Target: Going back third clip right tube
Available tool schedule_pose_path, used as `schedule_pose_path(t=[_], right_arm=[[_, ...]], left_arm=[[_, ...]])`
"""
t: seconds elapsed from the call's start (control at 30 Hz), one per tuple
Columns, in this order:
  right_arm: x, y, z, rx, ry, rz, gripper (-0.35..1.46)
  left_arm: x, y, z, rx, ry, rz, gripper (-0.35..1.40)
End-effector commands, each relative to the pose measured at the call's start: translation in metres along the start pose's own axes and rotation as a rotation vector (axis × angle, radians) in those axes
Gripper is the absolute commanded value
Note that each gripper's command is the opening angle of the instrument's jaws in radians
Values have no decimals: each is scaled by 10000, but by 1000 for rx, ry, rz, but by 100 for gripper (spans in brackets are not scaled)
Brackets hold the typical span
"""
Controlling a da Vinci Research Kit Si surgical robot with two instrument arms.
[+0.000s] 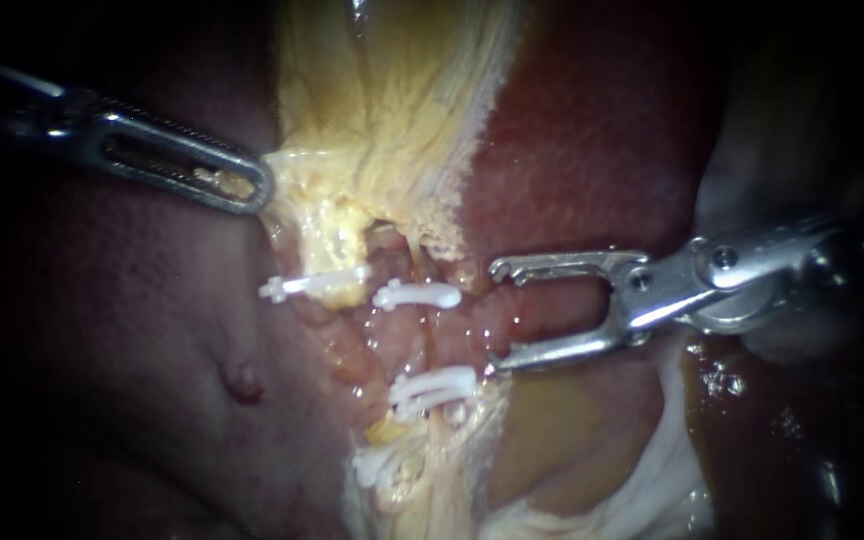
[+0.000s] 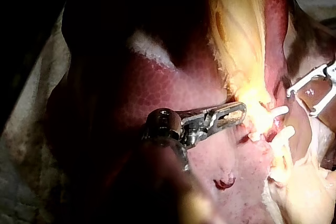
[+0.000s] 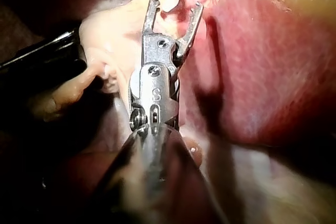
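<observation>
My right instrument point(image 1: 497, 315) comes in from the right with its two hooked jaws wide open and nothing between them. The jaw tips stand just right of the right tube point(image 1: 430, 338), level with its bare stretch between two white clips point(image 1: 417, 295) point(image 1: 434, 388). Another white clip point(image 1: 312, 285) sits on the left tube. In the right wrist view the open jaws point(image 3: 176, 2) point at pale tissue and clips. My left instrument point(image 1: 242, 185) is shut on the yellowish gallbladder tissue point(image 1: 382, 130) and holds it to the upper left; the left wrist view shows the same grip point(image 2: 239, 114).
Red liver point(image 1: 592, 130) lies behind and right of the tubes, darker liver point(image 1: 132, 330) to the left. A further white clip point(image 1: 372, 465) sits lower on pale fatty tissue. Brownish fluid pools at the lower right point(image 1: 742, 420). My right instrument's jaws point(image 2: 302, 103) also show in the left wrist view.
</observation>
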State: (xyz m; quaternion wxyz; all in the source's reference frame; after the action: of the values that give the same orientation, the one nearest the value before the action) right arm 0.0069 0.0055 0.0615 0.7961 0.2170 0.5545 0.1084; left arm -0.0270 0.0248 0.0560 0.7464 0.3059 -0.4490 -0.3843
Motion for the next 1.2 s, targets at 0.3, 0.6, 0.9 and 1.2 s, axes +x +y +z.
schedule_pose_path(t=[0.3,0.6,0.9,1.2], right_arm=[[4,3,-25,-11,-2,-11,50],[1,1,-31,-8,-2,-19,50],[0,0,-31,-7,-2,-20,50],[1,-2,-32,-7,-2,-20,50]], left_arm=[[1,0,3,-2,-1,0,-35],[14,0,38,-17,-6,7,-35],[22,10,78,-16,-4,14,-35],[26,12,97,-7,2,19,-35]])
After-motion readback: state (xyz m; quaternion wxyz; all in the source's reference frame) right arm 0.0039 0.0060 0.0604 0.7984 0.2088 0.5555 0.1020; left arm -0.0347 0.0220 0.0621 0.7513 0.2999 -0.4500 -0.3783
